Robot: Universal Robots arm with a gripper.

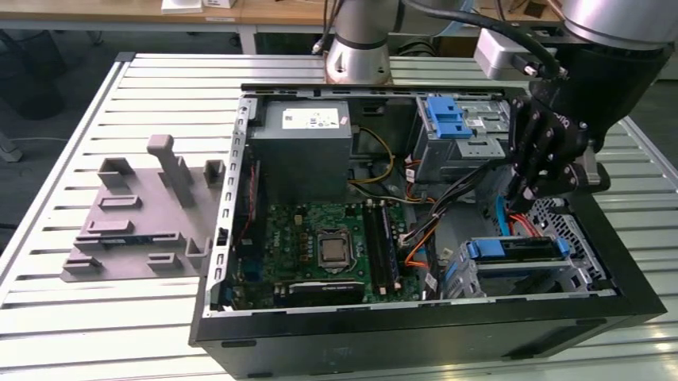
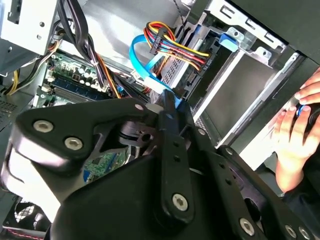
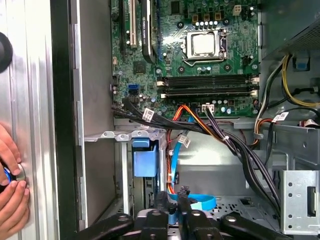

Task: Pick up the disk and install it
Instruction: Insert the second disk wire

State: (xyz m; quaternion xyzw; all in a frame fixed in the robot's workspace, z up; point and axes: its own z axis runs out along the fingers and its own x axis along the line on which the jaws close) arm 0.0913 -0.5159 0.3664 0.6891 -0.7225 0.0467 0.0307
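Note:
The disk [image 1: 521, 251] lies in the lower drive bay at the case's front, on the exterior view's right, with its blue rail [image 1: 490, 248] facing inward. In the first wrist view its blue tab [image 3: 145, 162] sticks out of the bay. My gripper [image 1: 519, 194] hangs inside the case just above and behind that bay. Its black fingers [image 3: 186, 210] are closed together on the end of a flat blue cable [image 3: 200, 202]. In the second wrist view the same blue cable [image 2: 140, 55] runs into the gripper [image 2: 171, 102].
The open case [image 1: 228, 238] lies on a slatted table [image 1: 159, 79], with motherboard [image 1: 329, 246], grey power supply [image 1: 305, 151] and an upper cage with blue latch [image 1: 445, 119]. Cable bundles [image 3: 220, 135] cross near the bay. A grey fixture [image 1: 143, 214] stands beside it. A person's hands [image 3: 11, 195] rest outside the case wall.

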